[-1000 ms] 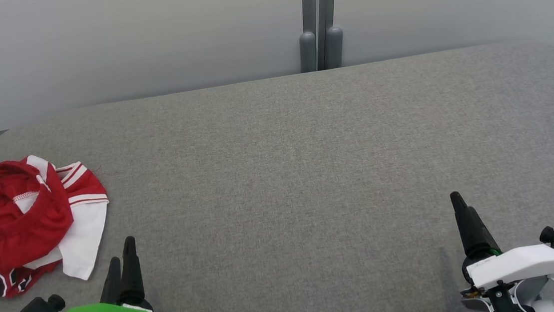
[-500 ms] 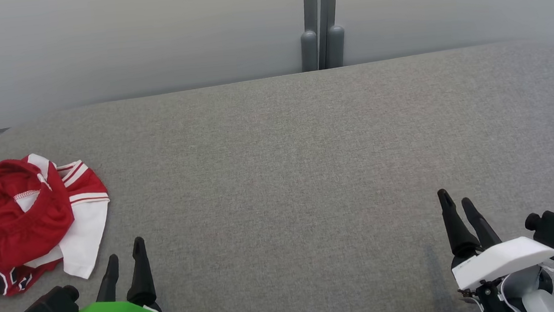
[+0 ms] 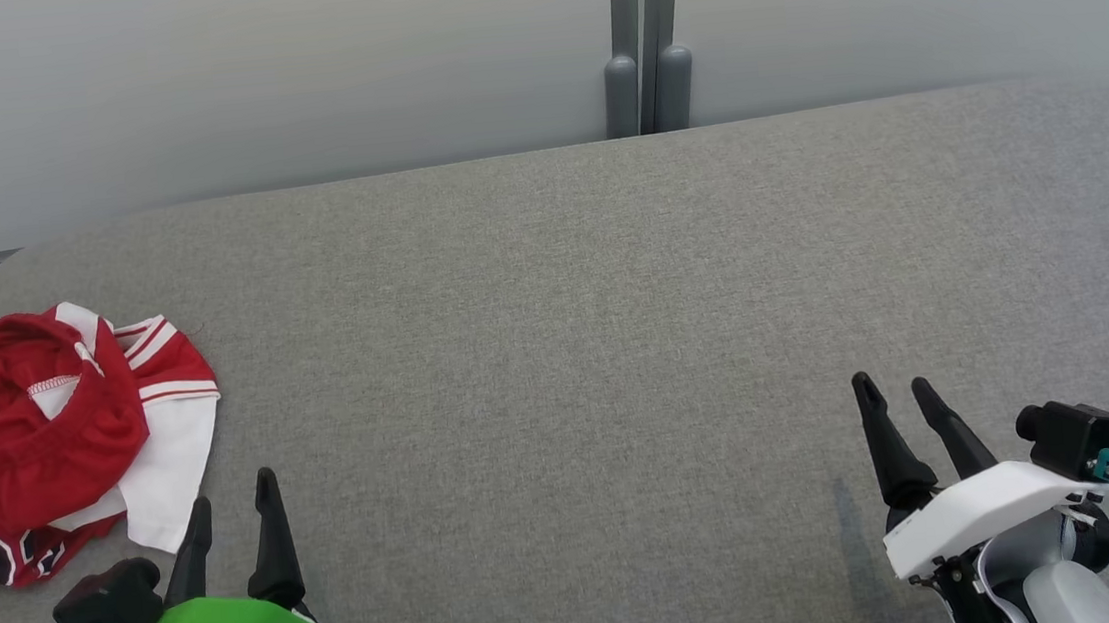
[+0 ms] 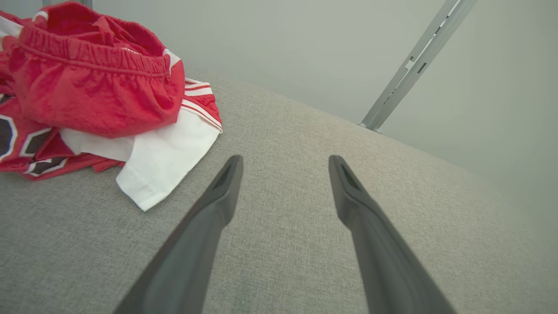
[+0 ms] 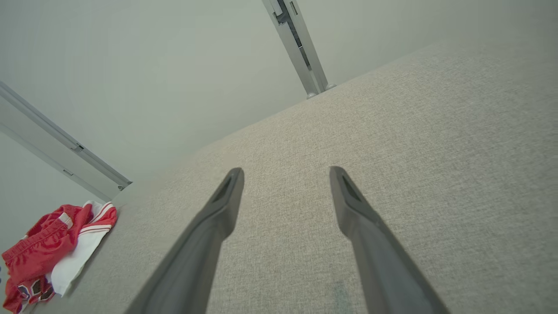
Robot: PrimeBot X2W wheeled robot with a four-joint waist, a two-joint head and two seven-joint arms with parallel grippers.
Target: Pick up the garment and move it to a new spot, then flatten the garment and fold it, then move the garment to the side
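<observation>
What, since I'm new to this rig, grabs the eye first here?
A crumpled red-and-white garment lies at the far left of the grey fabric surface. Near the bottom corners, the left gripper, green-capped, and the right gripper, white-capped, are open and hold nothing.

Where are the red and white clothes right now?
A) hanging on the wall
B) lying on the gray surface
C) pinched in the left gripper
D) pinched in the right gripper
B: the garment lies crumpled on the gray surface, apart from the open left gripper.
</observation>
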